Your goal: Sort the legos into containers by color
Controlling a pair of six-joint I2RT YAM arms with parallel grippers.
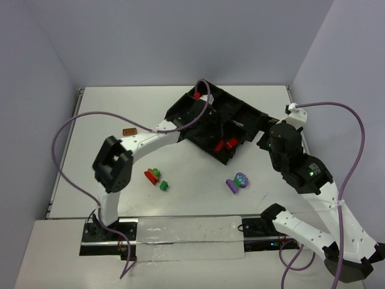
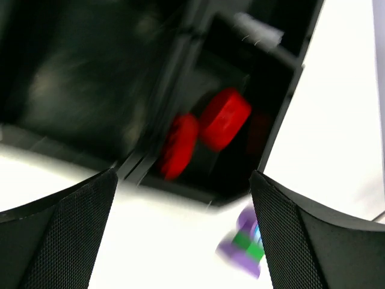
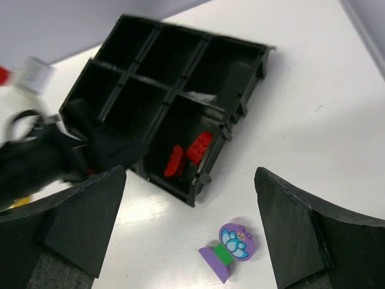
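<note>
The black divided tray lies at the back middle of the table. Two red bricks lie in its near corner compartment, also seen in the left wrist view and the right wrist view. The purple flower-shaped piece lies on the table in front of the tray, below my right gripper, which is open and empty. My left gripper is open and empty above the tray's near side. A red brick, a green brick and a small mixed-colour piece lie at the left middle.
An orange brick lies alone at the far left. The right gripper hovers beside the tray's right end. Purple cables loop over both arms. Grey walls close in the table at the back and sides.
</note>
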